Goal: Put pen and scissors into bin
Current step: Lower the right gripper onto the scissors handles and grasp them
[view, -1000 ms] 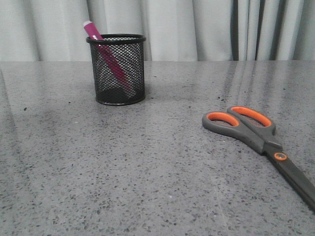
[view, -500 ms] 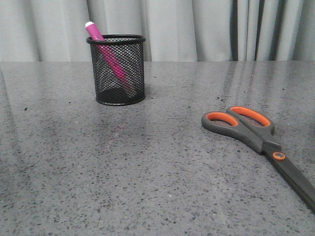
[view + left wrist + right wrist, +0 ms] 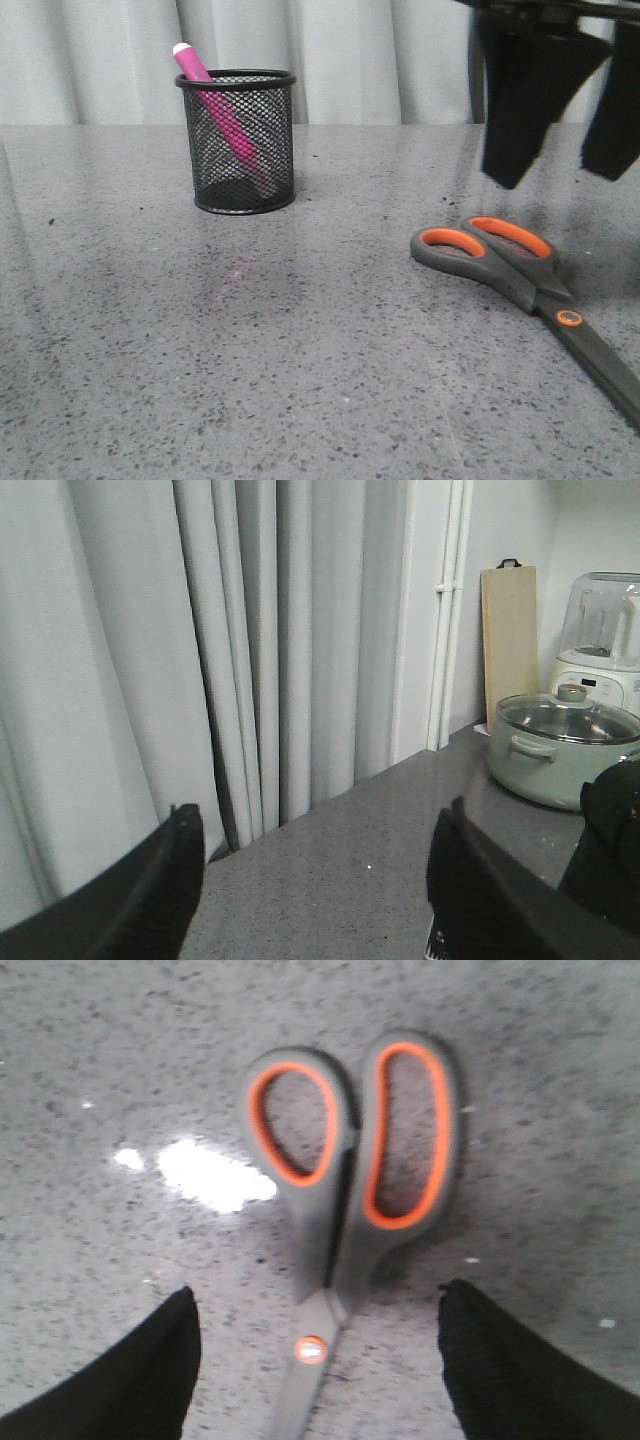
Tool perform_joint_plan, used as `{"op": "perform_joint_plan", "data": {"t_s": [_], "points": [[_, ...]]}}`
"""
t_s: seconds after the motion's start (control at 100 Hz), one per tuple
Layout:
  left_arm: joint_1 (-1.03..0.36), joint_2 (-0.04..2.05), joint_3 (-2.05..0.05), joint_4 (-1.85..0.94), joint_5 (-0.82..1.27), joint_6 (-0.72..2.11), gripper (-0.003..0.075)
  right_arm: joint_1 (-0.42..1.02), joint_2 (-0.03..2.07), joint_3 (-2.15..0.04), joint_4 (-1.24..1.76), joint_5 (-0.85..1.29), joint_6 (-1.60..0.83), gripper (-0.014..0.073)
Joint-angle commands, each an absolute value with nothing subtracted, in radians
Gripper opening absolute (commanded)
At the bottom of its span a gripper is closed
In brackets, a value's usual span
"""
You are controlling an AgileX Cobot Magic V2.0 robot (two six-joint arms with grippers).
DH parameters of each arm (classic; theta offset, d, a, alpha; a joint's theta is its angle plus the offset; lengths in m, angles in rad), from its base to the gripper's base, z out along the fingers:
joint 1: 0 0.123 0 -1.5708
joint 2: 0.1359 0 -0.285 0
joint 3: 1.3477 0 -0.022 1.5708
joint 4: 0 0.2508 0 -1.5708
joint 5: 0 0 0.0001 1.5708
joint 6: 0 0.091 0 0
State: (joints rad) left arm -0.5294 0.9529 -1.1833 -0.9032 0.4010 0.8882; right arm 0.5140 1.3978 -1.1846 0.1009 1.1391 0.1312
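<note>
Pink pen [image 3: 215,105] already leaning inside the bin [image 3: 240,140], the right gripper [image 3: 560,165], jaws wide, is hovering above the scissors [image 3: 510,265], needing to descend and clamp them.

Glossy speckled stone table [image 3: 300,380], black wire-mesh bin [image 3: 240,140], matt plastic scissors [image 3: 520,270] handles.

No text, label, brand, number or sign can be read in any view. The white blender base [image 3: 601,685] at the far edge of the grey counter shows a small panel, too blurred to read.
</note>
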Motion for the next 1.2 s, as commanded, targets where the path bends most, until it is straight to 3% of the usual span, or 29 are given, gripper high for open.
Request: {"op": "perform_joint_plan", "data": {"t_s": [0.0,0.41,0.91,1.05,1.19], "points": [[-0.535,0.943,-1.211,-0.927,0.363,0.887,0.0438,0.516,1.375,-1.171,0.132,1.09,0.157,0.0459],[-0.535,0.943,-1.211,-0.927,0.36,0.887,0.0438,0.514,1.388,-1.051,0.133,0.94,0.216,0.0459],[-0.535,0.943,-1.211,-0.967,0.386,0.885,0.0438,0.514,1.547,-1.047,0.114,0.958,0.262,0.0449],[-0.535,0.943,-1.211,-0.969,0.386,0.885,0.0438,0.516,1.58,-1.025,0.088,0.99,0.262,0.0351],[-0.535,0.943,-1.211,-0.969,0.386,0.885,0.0438,0.516,1.599,-1.02,0.082,1.011,0.253,0.0185]]}}
